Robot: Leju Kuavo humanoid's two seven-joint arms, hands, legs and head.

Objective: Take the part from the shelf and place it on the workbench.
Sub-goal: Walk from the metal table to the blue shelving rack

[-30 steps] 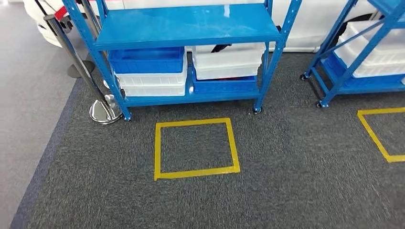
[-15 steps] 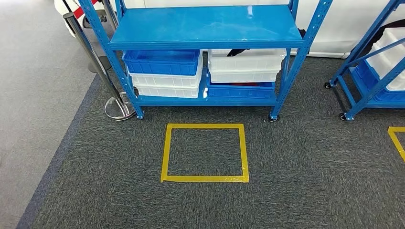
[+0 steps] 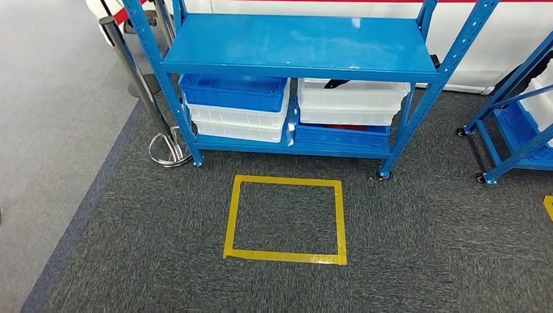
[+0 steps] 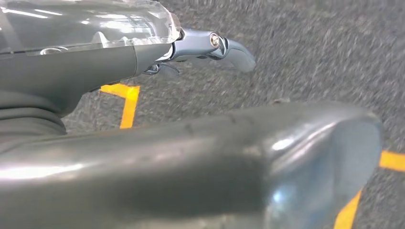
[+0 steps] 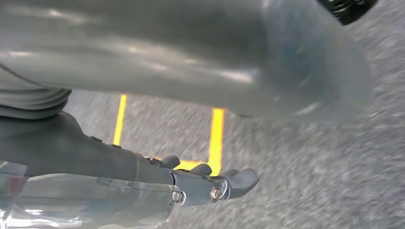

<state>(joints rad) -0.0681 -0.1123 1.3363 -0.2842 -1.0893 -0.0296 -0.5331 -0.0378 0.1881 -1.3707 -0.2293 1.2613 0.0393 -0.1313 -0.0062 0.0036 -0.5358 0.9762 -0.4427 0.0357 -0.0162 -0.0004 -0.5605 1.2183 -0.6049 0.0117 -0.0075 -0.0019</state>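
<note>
The task has barely begun: the shelf (image 3: 297,45) stands ahead, no part taken. The left hand (image 4: 210,45) and right hand (image 5: 210,186) hang loosely open, empty.

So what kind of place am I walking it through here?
Probably a warehouse-style demo or test floor: a wheeled blue steel shelf stacked with plastic bins, yellow tape square marking a standing spot on grey carpet, and a queue stanchion.

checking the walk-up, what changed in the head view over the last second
The whole picture shifted, so the camera moved, not the things: the blue shelf and yellow floor square now sit further right and lower. The bins on the shelf kept their places. Both hands hang with nothing in them.
</note>
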